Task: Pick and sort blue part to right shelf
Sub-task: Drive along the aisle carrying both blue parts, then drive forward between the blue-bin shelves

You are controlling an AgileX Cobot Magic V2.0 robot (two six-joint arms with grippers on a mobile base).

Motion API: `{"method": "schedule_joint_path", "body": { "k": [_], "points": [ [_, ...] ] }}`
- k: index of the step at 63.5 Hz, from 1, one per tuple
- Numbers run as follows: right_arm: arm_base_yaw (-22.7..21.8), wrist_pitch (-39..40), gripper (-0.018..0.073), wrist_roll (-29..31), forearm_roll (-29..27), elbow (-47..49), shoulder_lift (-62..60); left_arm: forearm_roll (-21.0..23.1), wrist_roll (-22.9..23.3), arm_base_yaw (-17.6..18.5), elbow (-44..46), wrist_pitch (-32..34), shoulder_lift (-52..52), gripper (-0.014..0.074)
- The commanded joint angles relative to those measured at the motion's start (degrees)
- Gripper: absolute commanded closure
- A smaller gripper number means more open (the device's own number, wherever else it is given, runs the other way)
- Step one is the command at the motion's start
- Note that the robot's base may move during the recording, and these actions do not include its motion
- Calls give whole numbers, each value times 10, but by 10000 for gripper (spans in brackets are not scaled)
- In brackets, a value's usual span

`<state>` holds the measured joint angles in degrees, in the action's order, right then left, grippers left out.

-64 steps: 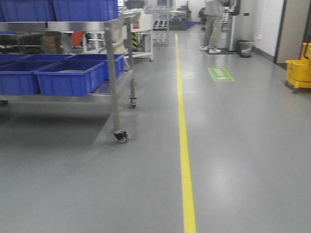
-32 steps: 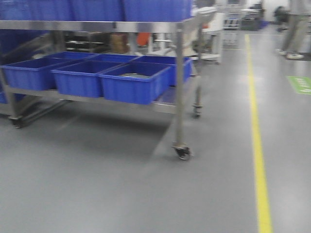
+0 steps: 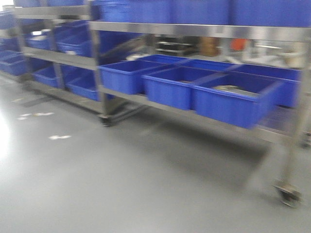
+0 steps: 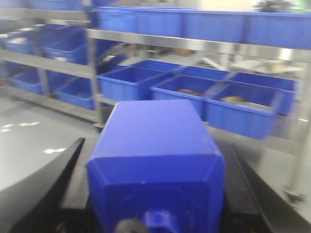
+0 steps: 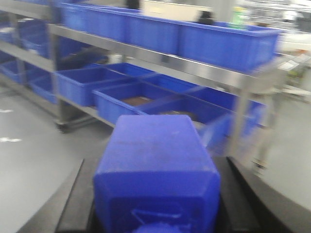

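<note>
Swung left since 1 s ago, the front view now faces the right shelf (image 3: 194, 31) at an angle, with its rows of blue bins (image 3: 233, 104) and casters. Jaws of the left gripper (image 4: 155, 143) clamp the blue part (image 4: 153, 174); those of the right gripper (image 5: 154, 161) clamp a second blue block (image 5: 155, 189). Motion blur throughout.

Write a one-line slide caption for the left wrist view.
Left gripper holds blue part, facing steel shelf of blue bins.
</note>
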<state>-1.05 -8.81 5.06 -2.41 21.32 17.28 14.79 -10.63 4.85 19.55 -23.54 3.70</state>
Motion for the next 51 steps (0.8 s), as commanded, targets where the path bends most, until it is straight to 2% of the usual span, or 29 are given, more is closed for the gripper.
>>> {"method": "schedule_joint_path", "body": {
  "k": [1,51],
  "points": [
    [-3,57,293,3,4,17,4,6,6,2,16,48,8,264],
    [-3,57,293,3,4,17,3,6,6,2,16,48,8,264]
  ]
}}
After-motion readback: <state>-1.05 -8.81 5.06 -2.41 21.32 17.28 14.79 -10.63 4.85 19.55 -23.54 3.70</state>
